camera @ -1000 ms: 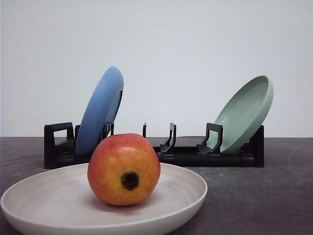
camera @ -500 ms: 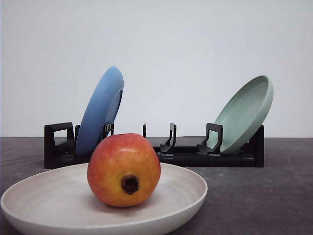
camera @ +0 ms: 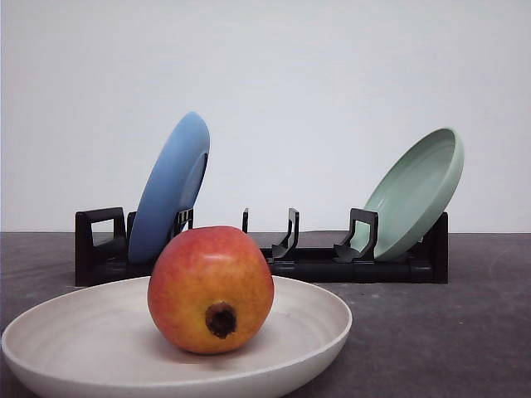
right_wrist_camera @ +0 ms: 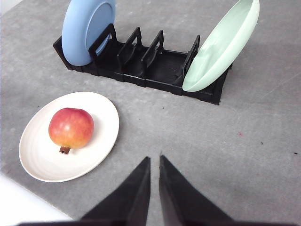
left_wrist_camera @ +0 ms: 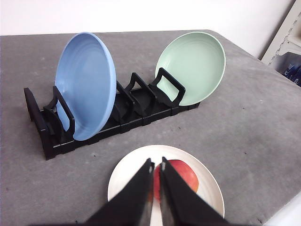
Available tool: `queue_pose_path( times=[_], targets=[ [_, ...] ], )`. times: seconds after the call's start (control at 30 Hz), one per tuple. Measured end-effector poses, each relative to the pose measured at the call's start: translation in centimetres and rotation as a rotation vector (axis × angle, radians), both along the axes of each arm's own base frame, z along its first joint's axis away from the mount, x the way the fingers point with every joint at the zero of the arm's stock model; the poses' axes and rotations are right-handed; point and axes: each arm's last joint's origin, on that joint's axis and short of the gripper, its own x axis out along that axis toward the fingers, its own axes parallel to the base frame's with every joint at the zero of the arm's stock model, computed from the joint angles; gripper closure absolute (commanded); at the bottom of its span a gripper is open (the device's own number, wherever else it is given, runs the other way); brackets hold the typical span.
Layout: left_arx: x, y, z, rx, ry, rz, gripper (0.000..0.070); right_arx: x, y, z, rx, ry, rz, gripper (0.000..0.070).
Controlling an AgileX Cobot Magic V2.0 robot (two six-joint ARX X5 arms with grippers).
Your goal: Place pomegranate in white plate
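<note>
1. The pomegranate (camera: pixel 211 290) is resting inside the white plate (camera: pixel 307 319), at lower left of the front view, its dark calyx stub facing the camera and slightly down.
2. In the right wrist view, the fruit is sitting near the plate's middle, stub toward the near rim, with bare plate on every side. The raised rim is likely serving to stop it rolling off.
3. The left gripper (left_wrist_camera: pixel 155 165) is hanging above the plate with its fingers nearly pressed together, a thin slit between them, pinching nothing. The fruit is lying below, partly hidden behind the fingers.
4. The right gripper (right_wrist_camera: pixel 154 161) is likewise nearly pressed together and empty, hovering over the bare grey surface (right_wrist_camera: pixel 244 141), well apart from the plate.
5. The black rack (camera: pixel 315 265) is standing behind the plate, holding a blue plate (camera: pixel 170 186) at its left end and a green plate (camera: pixel 419 191) at its right, both leaning in their slots.
6. Judgement: placement appears complete, as neither gripper is touching the fruit.
</note>
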Motion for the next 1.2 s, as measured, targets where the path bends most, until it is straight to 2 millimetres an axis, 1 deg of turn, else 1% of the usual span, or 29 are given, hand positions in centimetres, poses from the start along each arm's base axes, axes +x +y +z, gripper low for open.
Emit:
queue_pose_path(
  times=[0.07, 0.17, 0.27, 0.37, 0.43, 0.6, 0.63, 0.7, 0.77, 0.9, 1.07, 1.2],
  targets=[
    [0.1, 0.2, 0.0, 0.006, -0.010, 0.022, 0.0700, 0.0, 0.0, 0.0, 0.000, 0.000, 0.000, 0.0671],
    [0.9, 0.3, 0.1, 0.029, -0.100, 0.162, 0.0700, 0.0, 0.0, 0.0, 0.000, 0.000, 0.000, 0.0671],
    [2.4, 0.2, -1.4, 0.031, -0.182, 0.329, 0.0700, 0.0, 0.0, 0.0, 0.000, 0.000, 0.000, 0.0671],
    [3.8, 0.6, -4.0, 0.012, -0.228, 0.477, 0.0700, 0.0, 0.0, 0.0, 0.000, 0.000, 0.000, 0.0671],
    [4.6, 1.1, -6.2, -0.007, -0.243, 0.532, 0.0700, 0.0, 0.0, 0.0, 0.000, 0.000, 0.000, 0.0671],
    [5.7, 2.3, -12.0, 0.029, -0.176, 0.537, 0.0700, 0.0, 0.0, 0.0, 0.000, 0.000, 0.000, 0.0671],
    [5.8, 2.5, -12.9, 0.037, -0.159, 0.535, 0.0700, 0.0, 0.0, 0.0, 0.000, 0.000, 0.000, 0.0671],
    [5.9, 2.9, -14.1, 0.042, -0.143, 0.532, 0.0700, 0.0, 0.0, 0.0, 0.000, 0.000, 0.000, 0.0671],
    [5.9, 3.1, -14.7, 0.044, -0.146, 0.530, 0.0700, 0.0, 0.0, 0.0, 0.000, 0.000, 0.000, 0.0671],
    [5.9, 3.6, -14.9, 0.053, -0.182, 0.529, 0.0700, 0.0, 0.0, 0.0, 0.000, 0.000, 0.000, 0.0671],
    [6.1, 3.9, -16.2, 0.100, -0.185, 0.550, 0.0700, 0.0, 0.0, 0.0, 0.000, 0.000, 0.000, 0.0671],
    [6.3, 4.1, -16.4, 0.103, -0.208, 0.559, 0.0700, 0.0, 0.0, 0.0, 0.000, 0.000, 0.000, 0.0671]
  ],
)
